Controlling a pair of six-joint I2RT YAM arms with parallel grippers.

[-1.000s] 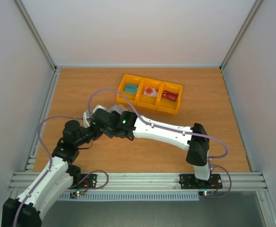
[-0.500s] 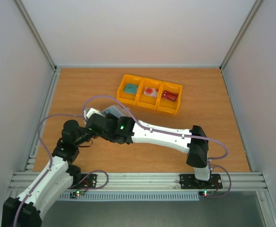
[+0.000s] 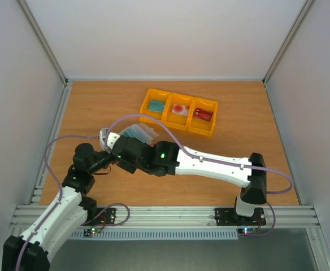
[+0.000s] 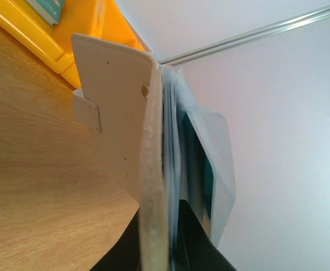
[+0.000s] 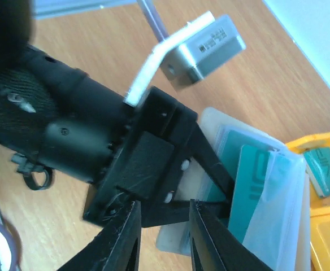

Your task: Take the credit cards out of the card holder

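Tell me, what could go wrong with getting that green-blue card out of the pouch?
The left end effector pinches the card holder by just one end, so a tug might pull it loose. The teal card sits between floppy clear sleeves. The right end effector, slightly open, might catch a sleeve instead. The two end effectors are crowded together and could bump.
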